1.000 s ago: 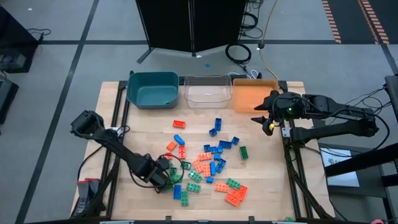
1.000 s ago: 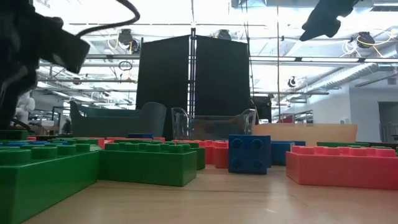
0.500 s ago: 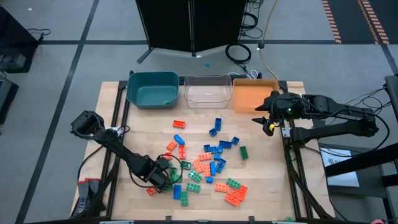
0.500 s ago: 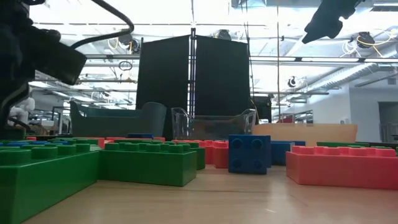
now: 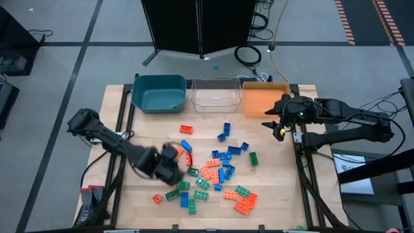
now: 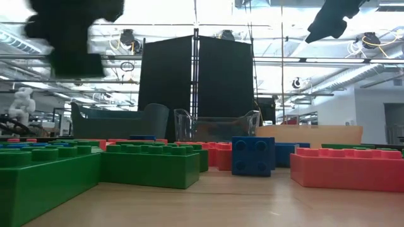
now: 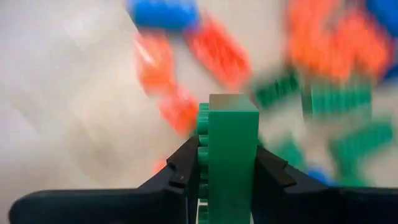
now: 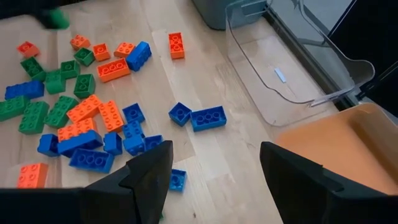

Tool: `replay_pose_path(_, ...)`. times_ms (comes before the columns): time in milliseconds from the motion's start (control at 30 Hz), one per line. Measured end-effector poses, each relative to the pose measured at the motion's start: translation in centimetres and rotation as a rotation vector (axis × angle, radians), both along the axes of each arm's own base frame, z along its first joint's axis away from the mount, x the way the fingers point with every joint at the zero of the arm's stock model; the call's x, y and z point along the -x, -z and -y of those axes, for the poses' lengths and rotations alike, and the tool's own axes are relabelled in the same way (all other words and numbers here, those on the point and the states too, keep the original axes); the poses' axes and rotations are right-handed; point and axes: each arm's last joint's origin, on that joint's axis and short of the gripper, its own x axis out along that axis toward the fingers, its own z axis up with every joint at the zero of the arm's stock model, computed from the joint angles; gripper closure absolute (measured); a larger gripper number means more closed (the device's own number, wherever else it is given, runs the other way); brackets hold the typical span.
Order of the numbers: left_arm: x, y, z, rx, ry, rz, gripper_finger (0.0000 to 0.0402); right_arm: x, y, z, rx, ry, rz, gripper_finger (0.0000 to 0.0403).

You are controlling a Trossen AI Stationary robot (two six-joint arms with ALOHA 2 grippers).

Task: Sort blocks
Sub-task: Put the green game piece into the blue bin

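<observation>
The left claw (image 5: pixel 169 169) hangs above the surface (image 5: pixel 278 194), at the left edge of the scattered blocks (image 5: pixel 217 171), and its two fingers (image 7: pixel 180 171) are clamped on a green block (image 7: pixel 231 152). In the left wrist view this block stands on end between the fingers, its long axis running along them and out past their tips, with its studded face turned to one side against a finger. The ground beneath it is blurred.

The rest of the blocks lie loose on the surface in front of the clear bin (image 5: pixel 216 94), which stands between the teal bin (image 5: pixel 158 92) and the orange bin (image 5: pixel 264 97) along the far edge. Green, blue and orange-red pieces are mixed, and their long axes point every way. One orange-red block (image 5: pixel 186 129) lies alone nearest the clear bin, its long axis roughly parallel to the row of bins. Another small orange-red block (image 5: pixel 156 199) lies apart at the near left of the heap.

The right claw (image 5: pixel 277 125) waits above the surface just in front of the orange bin, well apart from the heap, its fingers standing apart with nothing between them.
</observation>
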Motion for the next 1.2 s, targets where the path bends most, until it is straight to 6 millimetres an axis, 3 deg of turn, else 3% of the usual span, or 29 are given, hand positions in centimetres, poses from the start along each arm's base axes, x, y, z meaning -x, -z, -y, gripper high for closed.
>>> replay_pose_path(167, -0.2, -2.8, -6.1, -0.245, -0.165, 0.054, 0.0308, -0.1, -0.1, 0.0, 0.001, 0.001, 0.01, 0.0163)
replay_pose_path(333, 0.0, -4.3, -13.5, -0.397, -0.275, 0.008, 0.0308, -0.1, -0.1, 0.0, 0.006, 0.006, 0.016, 0.0163)
replay_pose_path(567, 2.1, -4.8, -23.7, -0.423, -0.348, -0.146, 0.0308, -0.1, -0.1, 0.0, 0.002, 0.009, 0.017, 0.0163)
replay_pose_path(800, 4.3, -4.4, -32.1, -0.344, -0.395, -0.028, 0.0308, -0.1, -0.1, 0.0, -0.033, 0.039, 0.029, 0.0163)
replay_pose_path(967, 6.2, -2.6, -35.6, -0.236, -0.448, 0.039, 0.0308, -0.1, -0.1, 0.0, -0.068, 0.068, 0.04, 0.0163)
replay_pose_path(1200, 7.1, 1.5, -36.3, -0.147, -0.44, 0.003, 0.0308, -0.2, -0.2, 0.0, -0.074, 0.073, 0.056, 0.0163)
